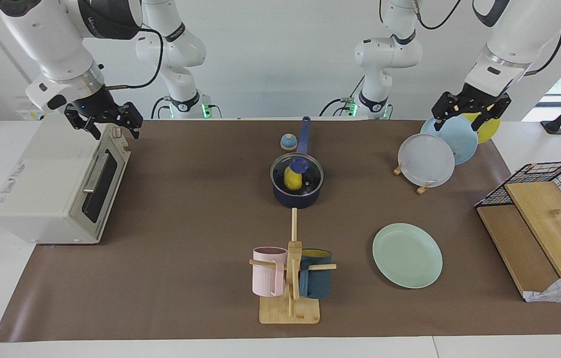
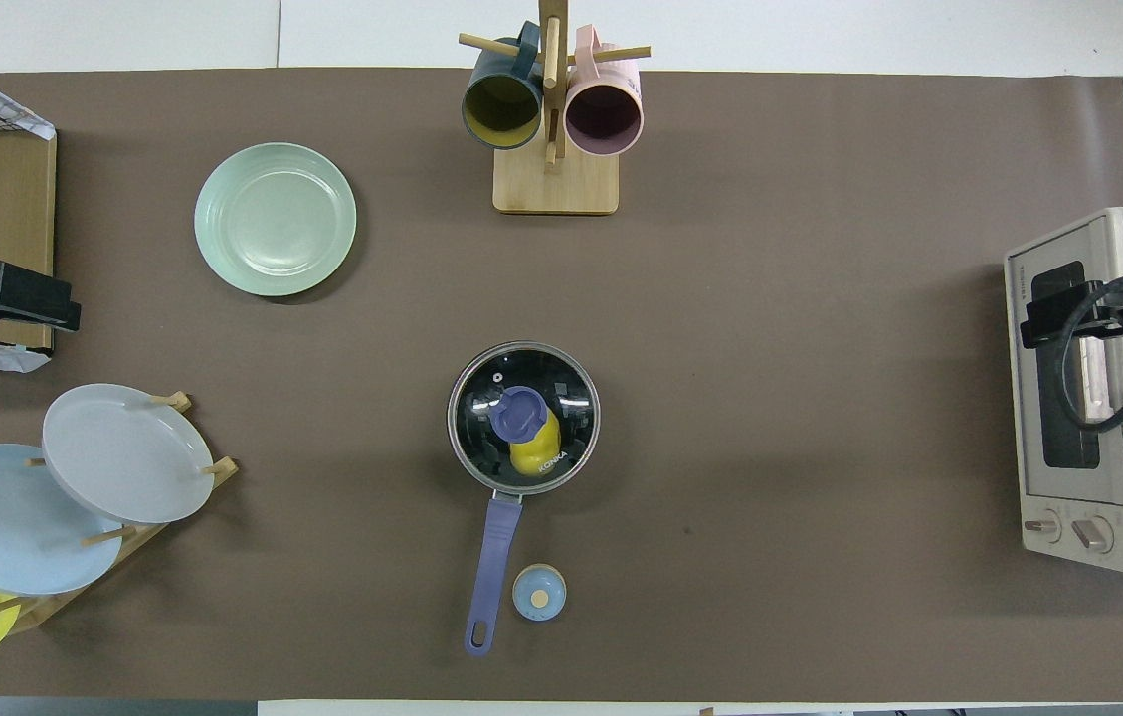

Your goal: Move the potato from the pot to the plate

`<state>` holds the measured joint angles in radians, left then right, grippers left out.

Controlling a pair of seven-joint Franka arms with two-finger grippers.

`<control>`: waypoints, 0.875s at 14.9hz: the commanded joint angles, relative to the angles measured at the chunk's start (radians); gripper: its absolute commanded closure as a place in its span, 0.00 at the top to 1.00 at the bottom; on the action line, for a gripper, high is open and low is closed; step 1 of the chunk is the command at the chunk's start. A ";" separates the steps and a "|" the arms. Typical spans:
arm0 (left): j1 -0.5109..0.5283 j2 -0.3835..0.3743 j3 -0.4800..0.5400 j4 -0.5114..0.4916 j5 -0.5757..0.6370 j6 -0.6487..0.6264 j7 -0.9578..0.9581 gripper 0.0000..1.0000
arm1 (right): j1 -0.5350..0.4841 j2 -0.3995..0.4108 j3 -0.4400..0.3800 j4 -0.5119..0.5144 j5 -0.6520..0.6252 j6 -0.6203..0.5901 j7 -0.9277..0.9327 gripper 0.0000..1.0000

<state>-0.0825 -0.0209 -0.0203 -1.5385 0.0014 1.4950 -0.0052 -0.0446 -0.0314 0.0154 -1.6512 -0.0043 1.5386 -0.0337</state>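
Both jaws stand open and empty: the left gripper [image 1: 470, 113] over the plate rack, the right gripper [image 1: 105, 121] over the toaster oven [image 1: 56, 184]. The small yellow potato [image 1: 292, 179] stands upright in the navy saucepan [image 1: 296, 195] under a glass lid [image 1: 297, 171], between both arms; the saucepan's handle points toward the robots. From the saucepan, the mint-green plate [image 1: 407, 254] lies farther from the robots, toward the left arm's end.

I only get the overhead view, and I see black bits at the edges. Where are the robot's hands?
Observer: The left gripper hangs in the air over the plate rack, jaws open and holding nothing.
Operator: And the other hand?
Observer: The right gripper is up over the toaster oven, jaws open too.
Operator: Is the lid really sitting on the pot?
Observer: Yes. From the side, the glass lid rests level on the rim of the pot, with the potato underneath.
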 commanded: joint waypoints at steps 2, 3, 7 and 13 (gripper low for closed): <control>0.012 -0.008 -0.003 -0.008 -0.011 -0.005 0.011 1.00 | -0.006 -0.013 0.005 -0.010 -0.002 0.014 -0.026 1.00; 0.012 -0.008 -0.003 -0.008 -0.011 -0.005 0.011 1.00 | -0.006 -0.013 0.005 -0.010 0.000 0.015 -0.020 1.00; 0.012 -0.008 -0.003 -0.008 -0.011 -0.005 0.011 1.00 | -0.011 -0.015 0.003 -0.010 0.010 0.020 -0.014 1.00; 0.010 -0.008 -0.003 -0.008 -0.011 -0.005 0.011 1.00 | -0.006 -0.012 0.006 -0.012 0.030 0.040 -0.034 1.00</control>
<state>-0.0825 -0.0209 -0.0203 -1.5385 0.0014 1.4950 -0.0052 -0.0449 -0.0315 0.0175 -1.6512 -0.0020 1.5477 -0.0339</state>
